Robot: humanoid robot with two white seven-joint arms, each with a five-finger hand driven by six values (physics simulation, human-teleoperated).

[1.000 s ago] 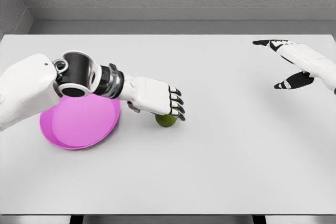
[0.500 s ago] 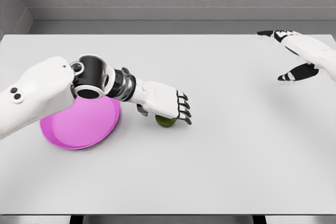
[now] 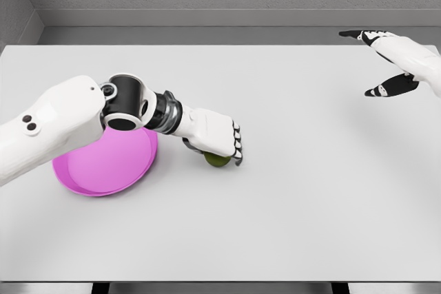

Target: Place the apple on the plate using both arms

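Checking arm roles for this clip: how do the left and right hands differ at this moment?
The left hand sits low over the green apple, right of the pink plate, fingers curling down around it; the right hand is far off at the table's far right edge, near nothing. Left fingers bend; right fingers are spread, holding nothing. Both are white with dark fingertips.

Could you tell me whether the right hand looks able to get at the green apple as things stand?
Probably not directly. The right hand hovers open at the table's far right corner, well away, and the left hand already covers the apple from above, leaving only its lower edge exposed.
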